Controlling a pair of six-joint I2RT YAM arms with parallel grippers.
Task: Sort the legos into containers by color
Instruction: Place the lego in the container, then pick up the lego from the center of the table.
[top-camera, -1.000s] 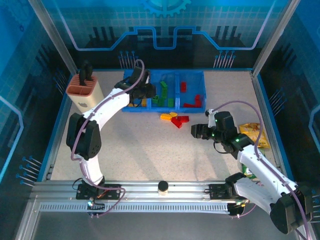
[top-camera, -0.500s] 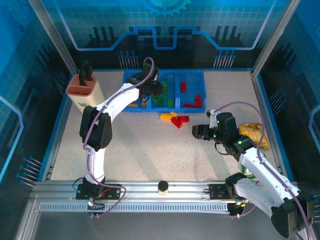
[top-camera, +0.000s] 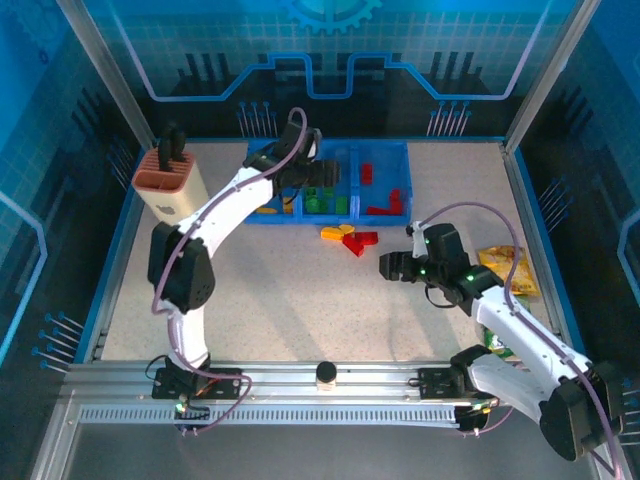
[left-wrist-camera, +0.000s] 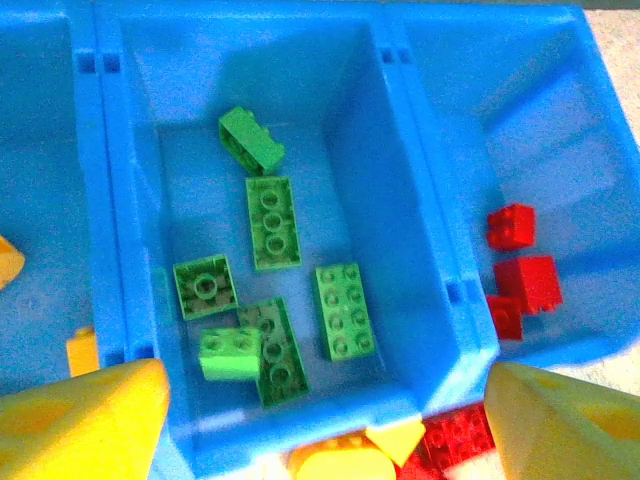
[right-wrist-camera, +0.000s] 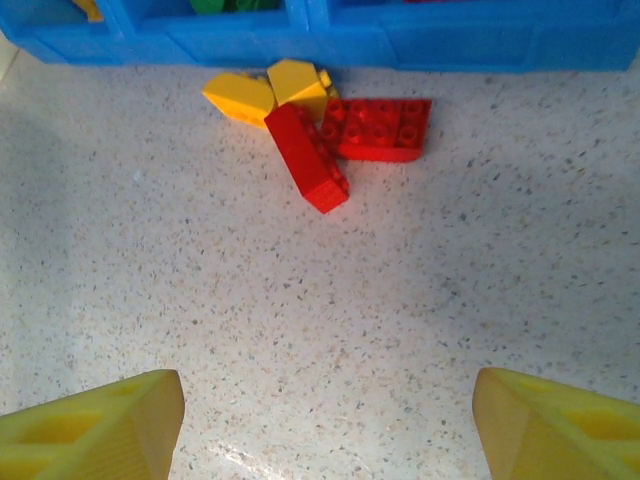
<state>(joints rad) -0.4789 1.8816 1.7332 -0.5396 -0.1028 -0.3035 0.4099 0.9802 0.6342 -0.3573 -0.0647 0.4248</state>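
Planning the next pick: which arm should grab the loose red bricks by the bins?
Right. The right gripper, jaws open, faces the red bricks; the left gripper hangs over the middle bin.

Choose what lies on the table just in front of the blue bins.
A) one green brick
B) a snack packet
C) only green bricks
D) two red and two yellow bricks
D: two red bricks and two yellow bricks lie together on the table, close to the wall of the blue bins.

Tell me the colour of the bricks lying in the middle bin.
Green bricks, every one in the middle bin; clearest in the left wrist view.
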